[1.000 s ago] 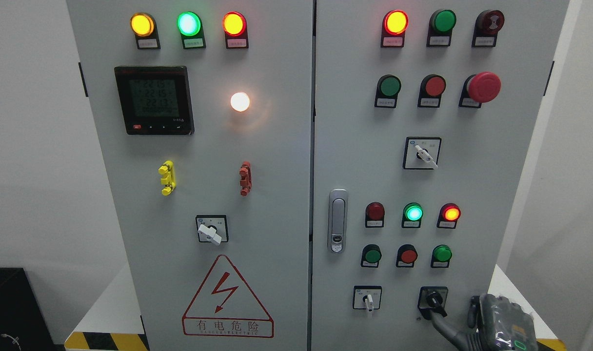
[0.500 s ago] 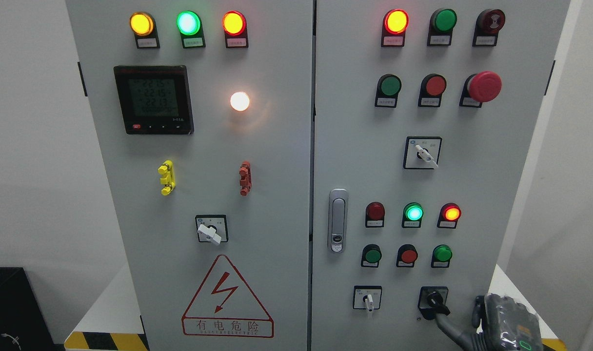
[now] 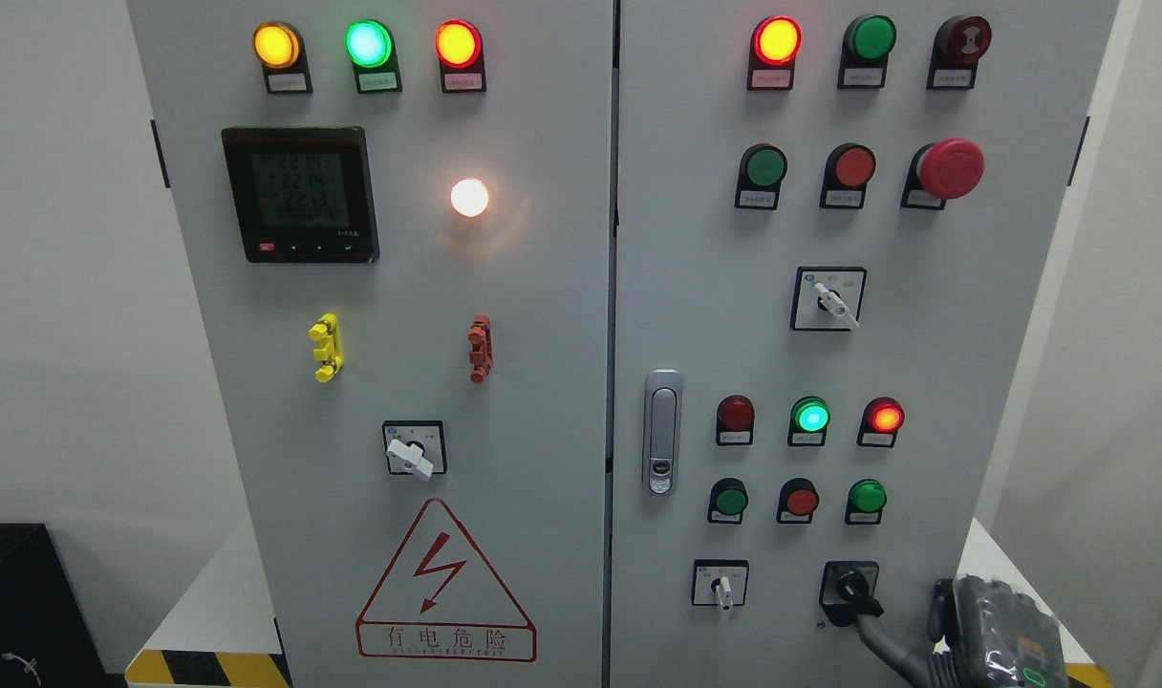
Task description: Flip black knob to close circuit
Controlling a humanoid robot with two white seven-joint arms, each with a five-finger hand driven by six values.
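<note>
The black knob [image 3: 850,590] sits in a black square plate at the bottom right of the right cabinet door [image 3: 696,315]. Its lever points to the lower right. My right hand [image 3: 901,633] comes in at the lower right corner, its grey body [image 3: 997,635] below and to the right of the knob. One long grey finger [image 3: 875,635] stretches up and left, and its tip touches the knob's lever from below. Nothing is grasped. The left arm does not show.
A white selector switch [image 3: 723,585] sits left of the knob. Above are round buttons [image 3: 801,500] and lit lamps [image 3: 811,417], a door latch [image 3: 661,432], and a red mushroom stop button [image 3: 950,168]. The left door carries a meter [image 3: 300,194] and a warning triangle [image 3: 444,588].
The knob's lever has turned slightly, from pointing down-right toward more to the right. My right hand has slid a little right and down, its finger still at the knob.
</note>
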